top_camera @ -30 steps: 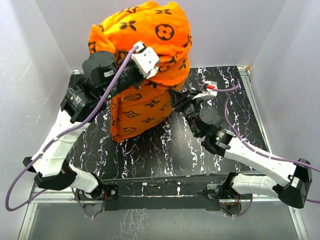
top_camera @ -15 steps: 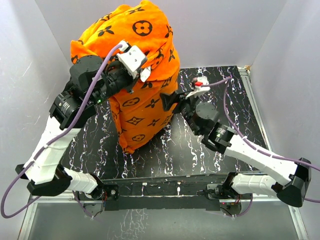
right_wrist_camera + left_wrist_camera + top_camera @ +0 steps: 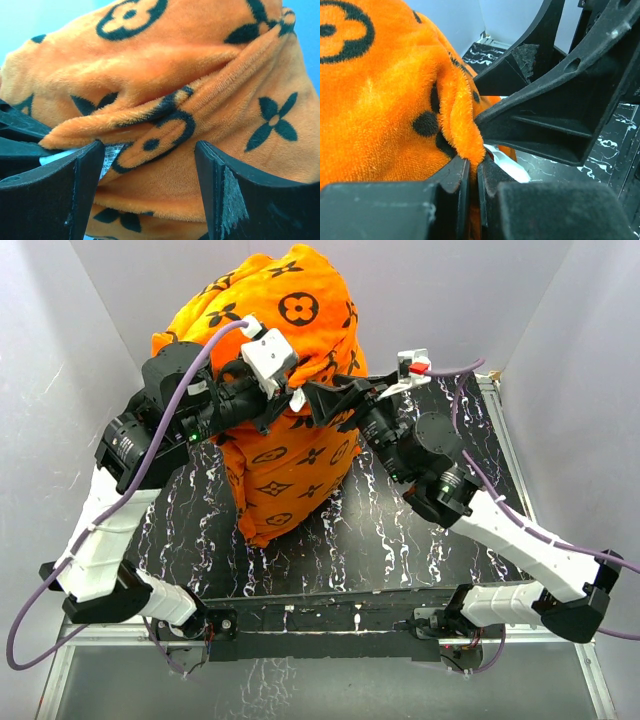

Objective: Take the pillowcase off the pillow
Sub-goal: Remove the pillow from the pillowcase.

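Observation:
The orange pillowcase (image 3: 290, 320) with dark flower motifs hangs as a bulging bundle, its lower end resting on the table. My left gripper (image 3: 290, 403) is shut on a fold of its fabric (image 3: 460, 130) high on the bundle, the pinch showing in the left wrist view (image 3: 472, 167). My right gripper (image 3: 320, 403) is open right beside the left one, its jaws on either side of a ridge of pillowcase (image 3: 190, 65) without pressing it (image 3: 150, 150). A white care label (image 3: 106, 156) sticks out by its left finger. The pillow is hidden inside the pillowcase.
The black marbled table (image 3: 420, 530) lies under the bundle, with pale walls close on three sides (image 3: 570, 360). A metal rail (image 3: 330, 625) runs along the near edge between the arm bases. The right gripper's black fingers (image 3: 545, 115) crowd the left wrist view.
The right gripper has opened and risen from the bundle's lower right side up to the fold beside the left gripper. The left arm carried the bundle slightly toward the near edge.

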Motion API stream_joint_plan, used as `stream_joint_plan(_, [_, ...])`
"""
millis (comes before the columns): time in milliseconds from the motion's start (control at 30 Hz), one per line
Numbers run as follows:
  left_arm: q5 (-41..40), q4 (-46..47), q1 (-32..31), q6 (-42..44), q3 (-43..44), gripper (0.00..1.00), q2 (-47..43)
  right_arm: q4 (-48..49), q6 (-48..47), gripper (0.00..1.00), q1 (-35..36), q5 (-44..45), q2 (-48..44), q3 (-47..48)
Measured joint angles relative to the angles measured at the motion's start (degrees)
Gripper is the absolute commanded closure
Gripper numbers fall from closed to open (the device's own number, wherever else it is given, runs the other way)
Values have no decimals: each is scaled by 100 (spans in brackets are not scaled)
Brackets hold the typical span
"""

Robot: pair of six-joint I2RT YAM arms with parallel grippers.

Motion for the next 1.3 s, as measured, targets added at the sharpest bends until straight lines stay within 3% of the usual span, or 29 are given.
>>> stream_joint_plan(400, [72, -358, 26, -363, 442, 100, 234, 66, 17, 25, -24, 245, 129, -63])
stream_joint_plan(1000, [498, -507, 11, -726, 643, 100, 376, 463, 341, 23, -232, 474, -828, -1362])
stream_joint_plan(1300, [728, -710, 11, -787, 791, 100, 426, 627, 402, 23, -267, 280, -490, -1165])
